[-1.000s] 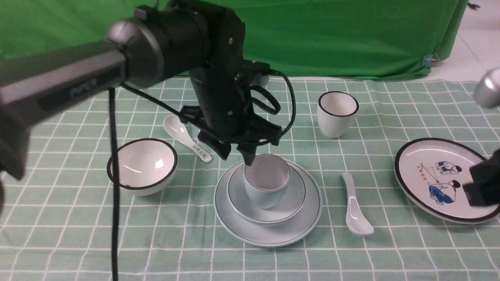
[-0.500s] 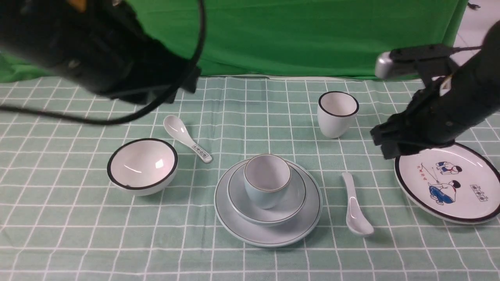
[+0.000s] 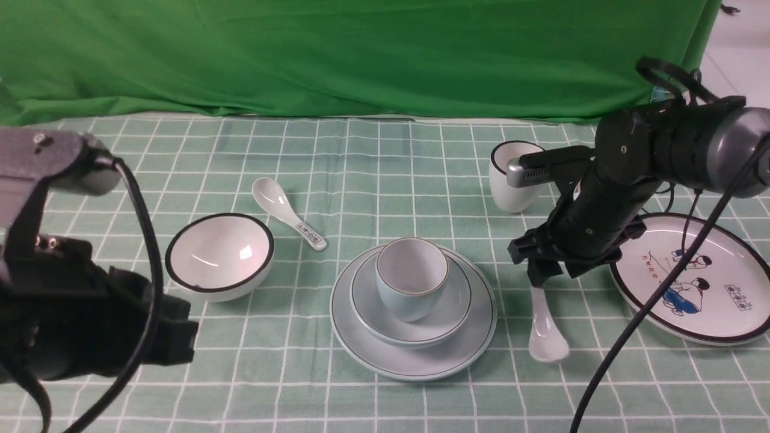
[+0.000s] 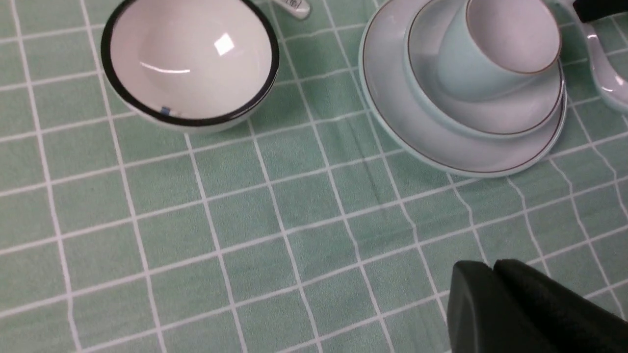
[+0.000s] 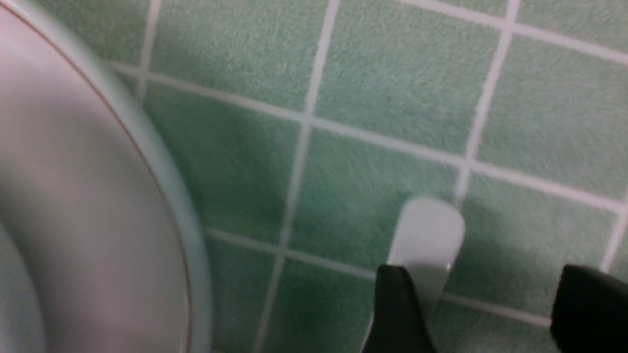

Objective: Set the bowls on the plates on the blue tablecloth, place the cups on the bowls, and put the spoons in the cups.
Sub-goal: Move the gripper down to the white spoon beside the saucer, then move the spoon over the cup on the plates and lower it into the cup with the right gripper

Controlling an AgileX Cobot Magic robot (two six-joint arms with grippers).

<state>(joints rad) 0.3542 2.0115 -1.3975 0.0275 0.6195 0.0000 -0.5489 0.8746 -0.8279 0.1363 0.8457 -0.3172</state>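
- Green backdrop (image 3: pixel 361 54) hangs behind; the blue tablecloth (image 3: pixel 385 180) covers the whole surface.
- Your plain spoon (image 3: pixel 544 331) lies flat on the cloth, right of centre and closer to the near edge. Its long axis runs far-to-near: scoop toward the near edge, handle toward the far edge.
- Your right gripper (image 3: pixel 550 273) sits low over that handle end, fingers apart. In the right wrist view the handle tip lies against one finger (image 5: pixel 397 304) and the other finger stands well apart. I cannot tell whether it touches.
- Your left gripper (image 4: pixel 493 267) hangs well above the cloth by the near-left corner, fingers pressed together.
- The pale-blue plate (image 3: pixel 355 337) sits mid-cloth toward the near edge, with the pale-blue bowl (image 3: pixel 460 300) on it and the pale-blue cup (image 3: pixel 409 294) upright in the bowl.
- The marked spoon (image 3: pixel 283 210) lies diagonal, scoop toward the far-left corner and handle toward the near-right, just behind the white bowl (image 3: pixel 219 255).
- The white bowl stands upright on bare cloth, left of the stack.
- The white cup (image 3: pixel 505 195) stands upright toward the far-right, partly behind your right arm.
- The cartoon plate (image 3: pixel 734 252) lies flat by the right edge.
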